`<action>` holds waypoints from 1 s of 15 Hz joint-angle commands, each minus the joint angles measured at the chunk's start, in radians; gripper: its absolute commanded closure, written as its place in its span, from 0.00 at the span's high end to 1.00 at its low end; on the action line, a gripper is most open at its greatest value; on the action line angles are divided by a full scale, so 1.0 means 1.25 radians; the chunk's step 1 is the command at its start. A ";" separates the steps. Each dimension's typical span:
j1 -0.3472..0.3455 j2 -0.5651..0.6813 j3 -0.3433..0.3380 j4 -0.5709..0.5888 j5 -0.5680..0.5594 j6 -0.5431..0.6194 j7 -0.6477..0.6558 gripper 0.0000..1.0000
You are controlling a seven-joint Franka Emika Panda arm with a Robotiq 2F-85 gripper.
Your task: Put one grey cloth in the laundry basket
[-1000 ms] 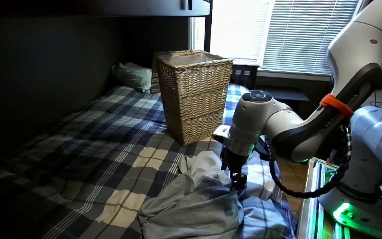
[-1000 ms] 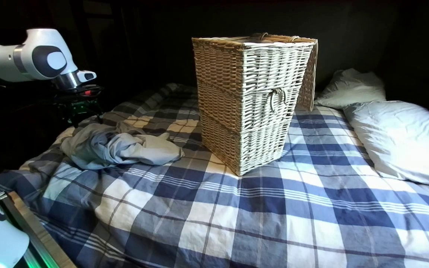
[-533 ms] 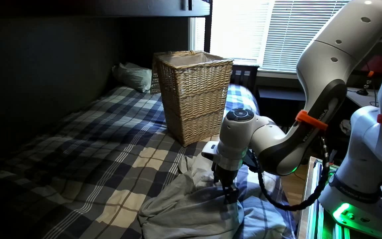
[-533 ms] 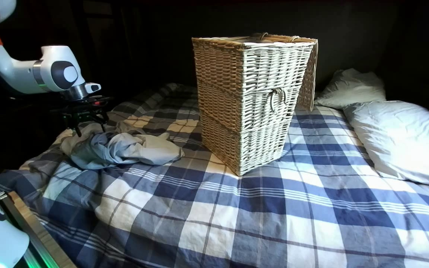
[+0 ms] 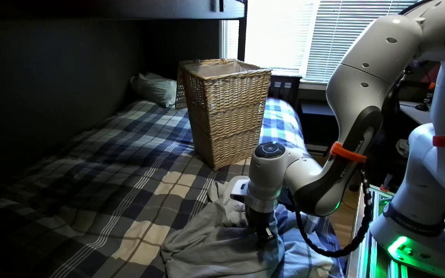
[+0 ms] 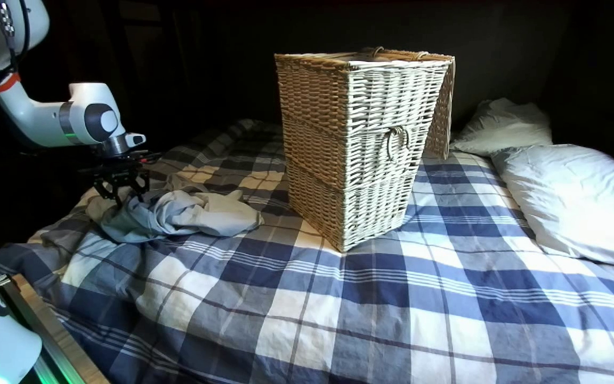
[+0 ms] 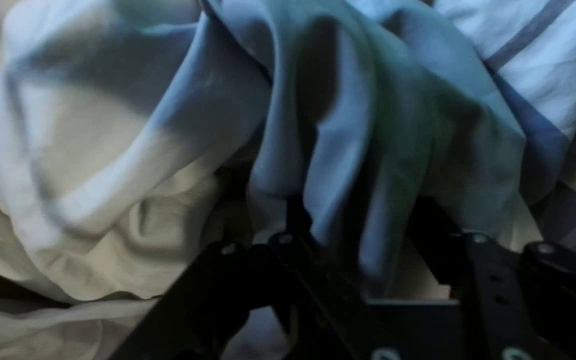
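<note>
"Where is the grey cloth (image 5: 220, 243)?"

"Rumpled beneath my remote claw (image 6: 129, 201), no long axis plain, its folds standing between parted fingers (image 7: 435, 240)."

"And your route?"

"The laundry basket (image 6: 371, 154) stands near the cloth, rim (image 5: 239, 74) well above the claw, lid (image 6: 439, 122) hanging back; I judge a high lift must follow any pinch. A white pillow (image 6: 579, 202) lies beyond."

Arm (image 5: 350, 92) bent, tool (image 7: 360, 212) dn, fingers (image 7: 435, 240) sl. apart

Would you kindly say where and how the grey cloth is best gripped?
I'd come from above with the pincer and pinch the raised folds of the grey cloth: it lies crumpled on the plaid bedding, and those ridges should be easiest to close across.
</note>
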 commanded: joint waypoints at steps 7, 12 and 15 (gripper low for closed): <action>-0.049 -0.027 0.085 0.076 0.213 -0.237 -0.084 0.00; -0.068 -0.070 0.083 0.118 0.311 -0.372 -0.136 0.01; -0.090 -0.145 0.065 0.181 0.393 -0.510 -0.181 0.01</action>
